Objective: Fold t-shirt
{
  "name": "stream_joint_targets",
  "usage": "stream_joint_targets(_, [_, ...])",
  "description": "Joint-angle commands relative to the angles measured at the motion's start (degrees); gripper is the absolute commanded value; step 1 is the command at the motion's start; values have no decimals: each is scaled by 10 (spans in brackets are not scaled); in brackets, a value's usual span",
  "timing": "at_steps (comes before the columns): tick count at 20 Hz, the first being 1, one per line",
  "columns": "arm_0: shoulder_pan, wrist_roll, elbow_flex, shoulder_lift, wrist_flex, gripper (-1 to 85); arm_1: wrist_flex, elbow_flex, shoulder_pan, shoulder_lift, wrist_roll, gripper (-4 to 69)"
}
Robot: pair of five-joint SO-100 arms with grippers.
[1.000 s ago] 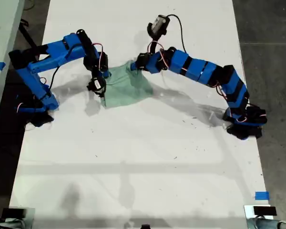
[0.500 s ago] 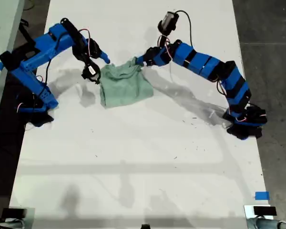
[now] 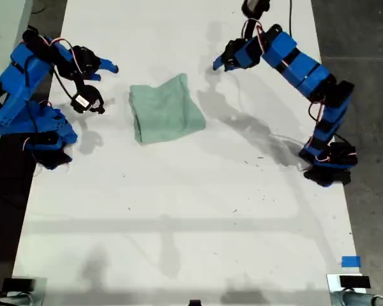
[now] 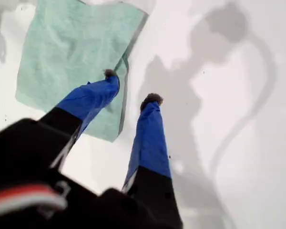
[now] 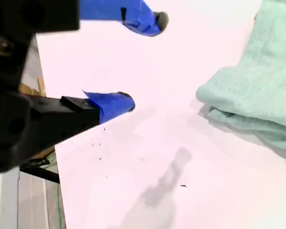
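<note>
Exterior view: t-shirt [image 3: 165, 108] recorded as a folded bundle on table [image 3: 179, 223], nearer the edge at that view's top; my first gripper [image 4: 131, 86] and my second gripper [image 5: 143, 59] both gaped, nothing held; risk judged: loose layers snagged and unfolded if a jaw is dragged across.

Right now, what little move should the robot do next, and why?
Probably pull both arms back to rest. The t-shirt already lies folded into a small bundle on the table, and my first gripper and my second gripper hover apart from it, jaws open and empty.
</note>
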Motion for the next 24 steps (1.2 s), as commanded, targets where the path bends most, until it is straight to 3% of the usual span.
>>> stream_joint_targets(1, [8, -24, 80, 133, -8, 250, -46, 185, -4, 207, -1, 137])
stream_joint_targets(3, [47, -58, 152, 222, -17, 235, -91, 358, -24, 344, 26, 105])
stream_joint_targets(4, [85, -83, 188, 265, -34, 232, -113, 439, -41, 414, 34, 39])
stream_joint_targets(8, [210, -192, 368, 422, -98, 188, -148, 737, -114, 702, 162, 8])
stream_joint_targets(11, [263, -226, 475, 568, -95, 171, -148, 904, -180, 852, 276, 6])
stream_joint_targets(13, [283, -229, 515, 589, -103, 178, -127, 996, -203, 932, 353, 8])
stream_joint_targets(15, [310, -237, 557, 589, -126, 154, -41, 1074, -217, 1057, 445, 10])
stream_joint_targets(16, [326, -237, 574, 587, -131, 145, -10, 1111, -225, 1141, 454, 10])
stream_joint_targets(18, [369, -237, 570, 587, -117, 127, -10, 1110, -235, 1138, 483, 17])
stream_joint_targets(21, [397, -221, 572, 586, -77, 101, -11, 1110, -193, 1143, 301, 17])
stream_joint_targets(23, [405, -229, 572, 586, -76, 97, -10, 1110, -178, 1143, 98, 17])
stream_joint_targets(24, [405, -229, 572, 586, -76, 97, -8, 1109, -177, 1144, 88, 14])
